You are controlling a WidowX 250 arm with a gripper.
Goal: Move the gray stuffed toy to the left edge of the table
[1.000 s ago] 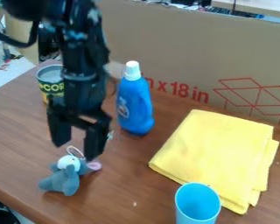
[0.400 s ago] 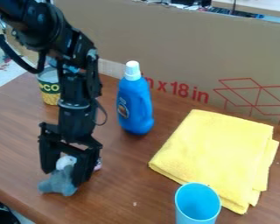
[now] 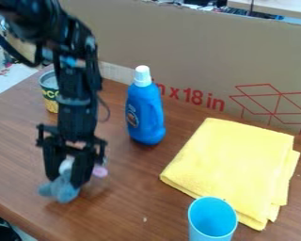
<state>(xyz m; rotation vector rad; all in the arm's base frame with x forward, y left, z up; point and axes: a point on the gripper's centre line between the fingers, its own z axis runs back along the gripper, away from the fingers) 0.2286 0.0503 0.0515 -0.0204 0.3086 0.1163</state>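
Note:
At the lower left of the camera view my gripper [image 3: 65, 180] points down, shut on a small grey plush toy [image 3: 64, 192]. The toy's white part shows between the two fingers and its grey body sticks out below them. A pink part of it [image 3: 99, 171] peeks out to the right of the gripper. A shadow lies on the wood just right of the toy's lower end.
Behind the gripper stand a can [image 3: 51, 96] and, to its right, a blue bottle [image 3: 145, 115] with a white cap. A folded yellow cloth [image 3: 232, 164] and a light-blue cup [image 3: 212, 221] are at the right. Cardboard [image 3: 197, 56] walls the back.
The gripper came down over the plush toy, and its fingers have drawn closer together around it. The toy has shifted slightly left with the gripper.

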